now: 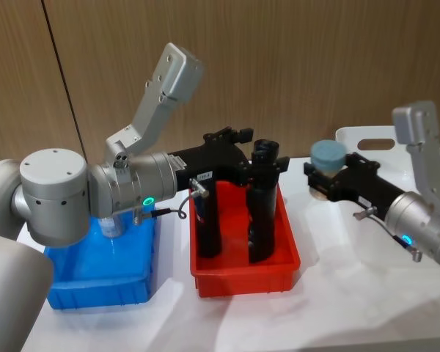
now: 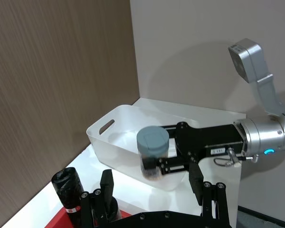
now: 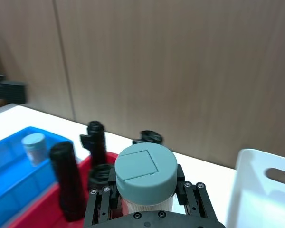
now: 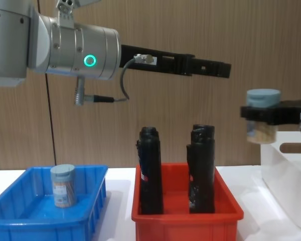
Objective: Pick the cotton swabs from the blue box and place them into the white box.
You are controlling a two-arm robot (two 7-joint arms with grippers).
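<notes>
- The white box [image 1: 367, 136] stands at my right. I see no tub inside it, so I judge nothing delivered yet.
- The blue box [image 4: 20, 211], at my left, holds one tub of cotton swabs [image 4: 63, 186] left to fetch.
- My left gripper [image 4: 218, 68] hangs spread and empty above the red bin [image 1: 279, 271].
- My right gripper [image 1: 327, 182] clamps the held tub [image 1: 328, 155], raised near the white box's rim.

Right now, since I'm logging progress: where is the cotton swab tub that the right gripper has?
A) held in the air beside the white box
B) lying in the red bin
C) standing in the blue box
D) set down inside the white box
A: the right gripper is shut on the cotton swab tub and holds it aloft beside the white box, not inside it.
</notes>
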